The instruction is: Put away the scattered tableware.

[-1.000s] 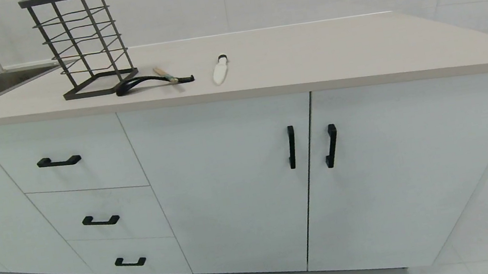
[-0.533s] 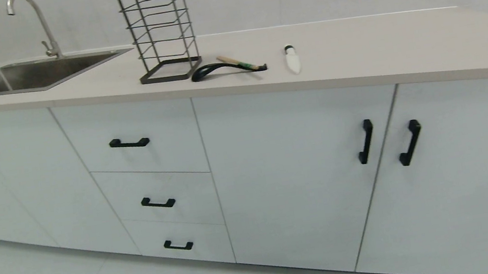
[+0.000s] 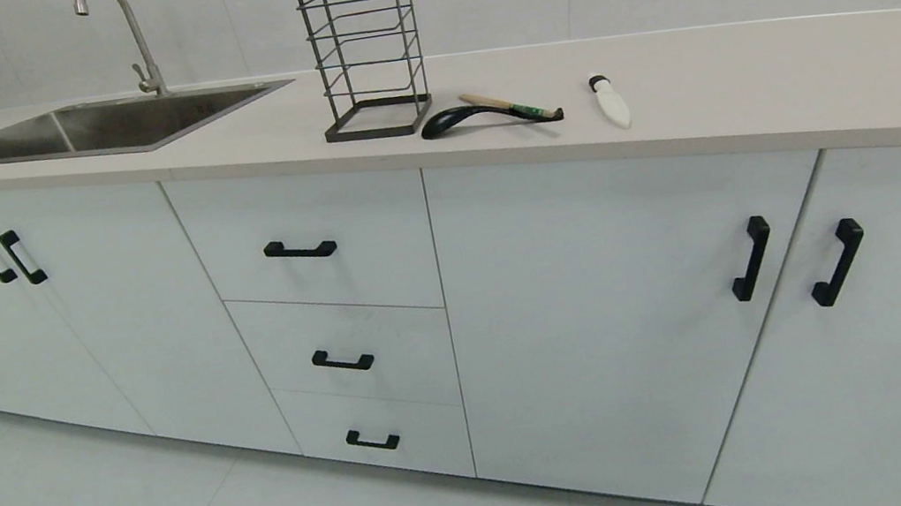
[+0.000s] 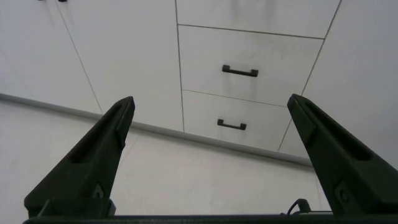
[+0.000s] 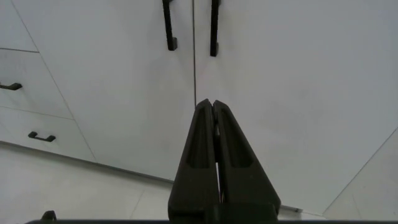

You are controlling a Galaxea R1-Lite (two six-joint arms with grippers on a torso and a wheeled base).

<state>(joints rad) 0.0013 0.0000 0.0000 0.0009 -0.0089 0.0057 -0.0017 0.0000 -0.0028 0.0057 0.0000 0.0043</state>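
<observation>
Desk [image 3: 748,92]: pale top, sink [image 3: 92,128] at its left end.
Rack [image 3: 365,42]: black wire, upright near the front edge.
Left pincer [image 4: 211,102]: spread wide, facing drawers [image 4: 239,50].
Right pincer [image 5: 213,104]: pressed together, empty, facing cabinet doors [image 5: 124,93].
Black spoon [image 3: 453,119]: lying just beside the rack.
Wooden-handled tool [image 3: 501,103]: just behind the spoon's handle.
White knife [image 3: 613,108]: apart, farther along the front edge.

Kitchen; steel sink [image 3: 94,128] with tap [image 3: 124,29], long counter [image 3: 748,92], white cabinets [image 3: 602,311]
</observation>
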